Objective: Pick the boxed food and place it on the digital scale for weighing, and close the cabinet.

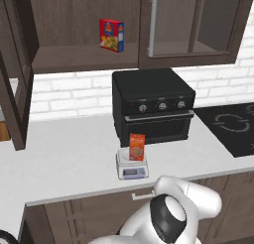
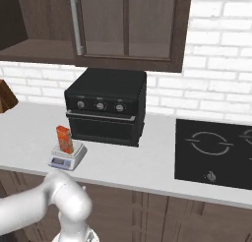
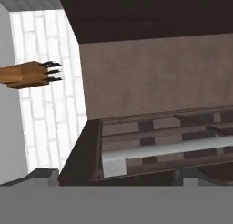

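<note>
The boxed food (image 1: 137,147) (image 2: 64,139), a narrow orange-red box, stands upright on the digital scale (image 1: 132,167) (image 2: 65,159) in front of the oven. The cabinet (image 1: 84,54) above has its left door (image 1: 12,89) swung out open, while the right door (image 1: 196,25) is shut. In the hand view my gripper (image 3: 116,178) is open, its fingertips (image 3: 42,176) spread wide at the bottom edge. Close ahead of them lies the open door's glass panel and long silver handle (image 3: 168,148). Nothing is between the fingers.
A wider red-and-blue box (image 1: 111,34) stands on the cabinet shelf. The black oven (image 1: 151,106) (image 2: 106,105) sits behind the scale, with a cooktop (image 1: 230,126) (image 2: 214,152) to its right. A wooden knife block (image 3: 27,75) (image 2: 6,96) is at the counter's left.
</note>
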